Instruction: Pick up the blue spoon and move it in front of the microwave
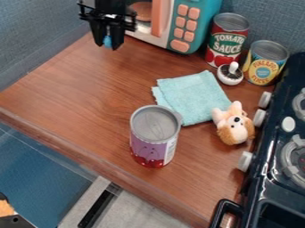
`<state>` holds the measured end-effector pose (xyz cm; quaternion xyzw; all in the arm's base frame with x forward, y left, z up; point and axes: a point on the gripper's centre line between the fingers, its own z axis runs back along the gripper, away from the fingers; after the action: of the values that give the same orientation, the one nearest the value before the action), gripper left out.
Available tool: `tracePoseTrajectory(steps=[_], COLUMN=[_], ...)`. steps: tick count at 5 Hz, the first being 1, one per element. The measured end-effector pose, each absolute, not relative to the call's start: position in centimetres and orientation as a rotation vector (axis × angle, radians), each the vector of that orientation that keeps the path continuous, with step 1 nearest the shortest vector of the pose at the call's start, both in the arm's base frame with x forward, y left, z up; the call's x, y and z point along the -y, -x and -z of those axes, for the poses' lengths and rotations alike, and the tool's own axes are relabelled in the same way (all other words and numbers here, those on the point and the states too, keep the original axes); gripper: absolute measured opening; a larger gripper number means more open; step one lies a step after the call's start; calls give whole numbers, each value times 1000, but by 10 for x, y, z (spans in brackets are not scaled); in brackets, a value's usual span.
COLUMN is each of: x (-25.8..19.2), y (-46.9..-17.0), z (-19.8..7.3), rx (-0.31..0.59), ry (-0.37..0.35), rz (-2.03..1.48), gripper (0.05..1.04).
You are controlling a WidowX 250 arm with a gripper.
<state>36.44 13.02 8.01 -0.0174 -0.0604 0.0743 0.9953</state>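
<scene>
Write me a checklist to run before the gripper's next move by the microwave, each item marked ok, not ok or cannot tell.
1. Blue piece between the fingers of the gripper: ok.
2. Blue piece recognisable as the spoon: cannot tell, too little of it shows.
3. Gripper at the front side of the microwave: ok.
4. Blue piece resting on the counter: cannot tell from this angle.
5. Turquoise cloth, plush dog and purple can apart from the gripper: ok.
</scene>
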Motion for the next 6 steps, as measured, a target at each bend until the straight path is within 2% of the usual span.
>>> tracePoseTrajectory(steps=[1,2,3,4,5,6], x=[-132,-134,-136,-136,-137,-138], y=[-357,-366,-369,-370,-367,-368], z=[-57,-53,-44,-43,-38,-41], rx=[46,52,3,4,-44,-59], ry=[80,89,86,83,84,81], rz=[-110,-72,-81,-103,-138,-162], gripper=[417,417,417,478,790,1002])
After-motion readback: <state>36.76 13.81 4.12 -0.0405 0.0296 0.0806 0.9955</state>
